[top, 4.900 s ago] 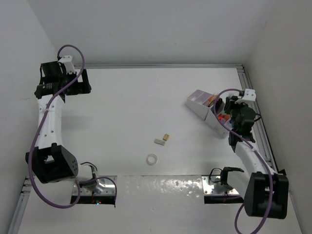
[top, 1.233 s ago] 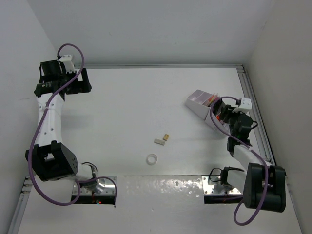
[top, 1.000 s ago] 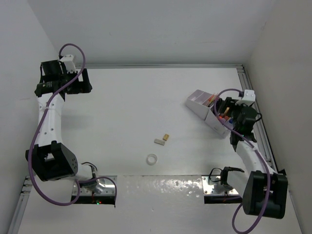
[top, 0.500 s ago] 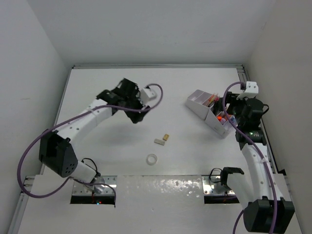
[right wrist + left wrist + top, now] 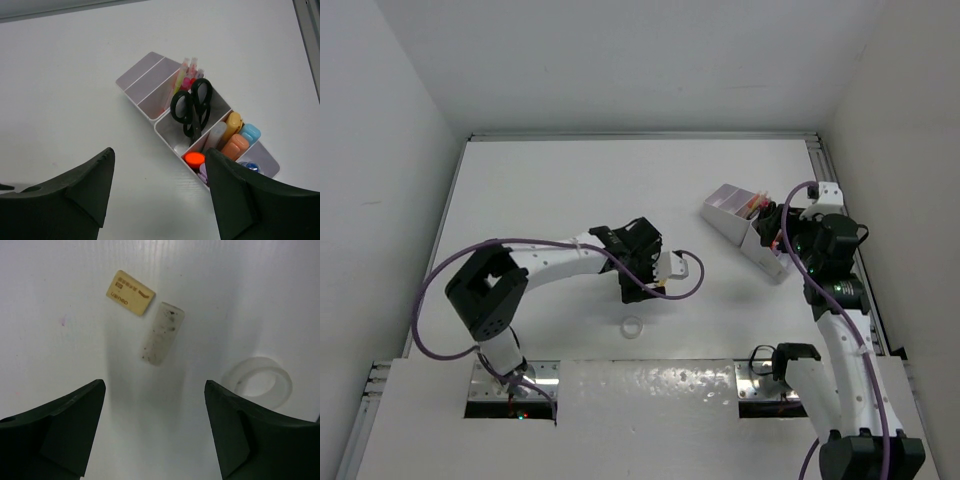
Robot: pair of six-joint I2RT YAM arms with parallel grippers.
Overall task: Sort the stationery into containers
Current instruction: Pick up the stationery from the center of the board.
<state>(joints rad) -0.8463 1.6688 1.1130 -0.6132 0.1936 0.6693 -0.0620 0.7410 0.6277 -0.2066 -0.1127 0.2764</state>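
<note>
Seen from the left wrist, a beige eraser (image 5: 130, 292) and a white, speckled eraser (image 5: 161, 333) lie side by side on the table, with a clear tape ring (image 5: 257, 382) to their right. My left gripper (image 5: 154, 385) hangs open just above them and holds nothing. From above, it (image 5: 642, 275) hides the erasers; the tape ring (image 5: 632, 326) lies just below it. The lilac-white organizer (image 5: 145, 82) holds black scissors (image 5: 192, 107), pens (image 5: 185, 75) and highlighters (image 5: 235, 135). My right gripper (image 5: 159, 152) is open and empty above its near side.
A metal rail (image 5: 840, 220) runs along the table's right edge, close behind the organizer (image 5: 730, 205). White walls close in the table on three sides. The left arm's purple cable (image 5: 688, 272) loops out to the right of its wrist.
My left arm has swung from the far left corner to the middle of the table and now hovers over the erasers. The right arm has shifted slightly beside the organizer.
</note>
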